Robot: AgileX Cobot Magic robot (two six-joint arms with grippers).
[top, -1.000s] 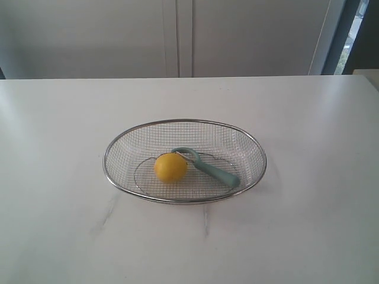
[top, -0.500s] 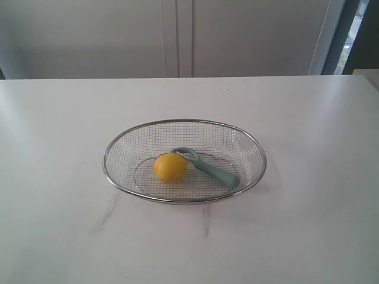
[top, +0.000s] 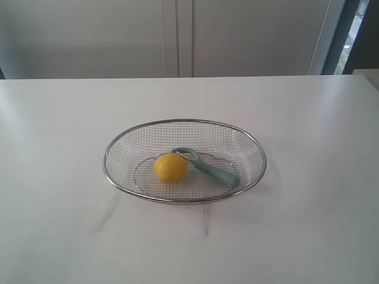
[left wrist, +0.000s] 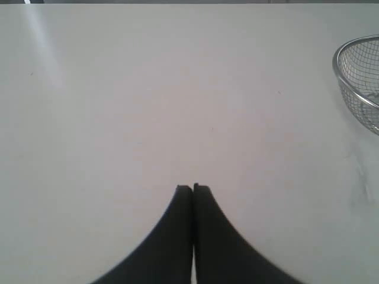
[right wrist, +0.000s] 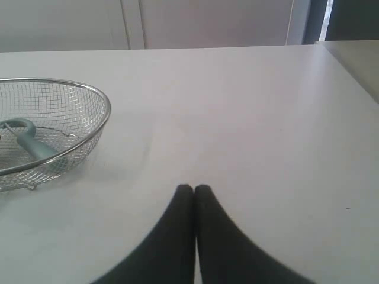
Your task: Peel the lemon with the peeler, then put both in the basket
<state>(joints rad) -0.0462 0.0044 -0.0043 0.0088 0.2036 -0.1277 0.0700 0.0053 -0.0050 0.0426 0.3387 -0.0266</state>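
Note:
The silver wire-mesh basket [top: 112, 148] stands in the middle of the white table. Inside it lie the yellow lemon [top: 170, 167] and, touching its right side, the teal-handled peeler [top: 214, 171]. Neither arm shows in the exterior view. My left gripper [left wrist: 193, 187] is shut with nothing in it, over bare table well away from the basket's rim [left wrist: 342, 83]. My right gripper [right wrist: 193, 188] is shut and empty too, some way off from the basket [right wrist: 98, 133], through whose mesh the peeler [right wrist: 29, 144] shows. The lemon is out of both wrist views.
The white tabletop [top: 308, 225] has faint grey marks in front of the basket. Pale cabinet doors [top: 177, 35] run behind the table's far edge. A dark window frame [top: 349, 35] stands at the back right.

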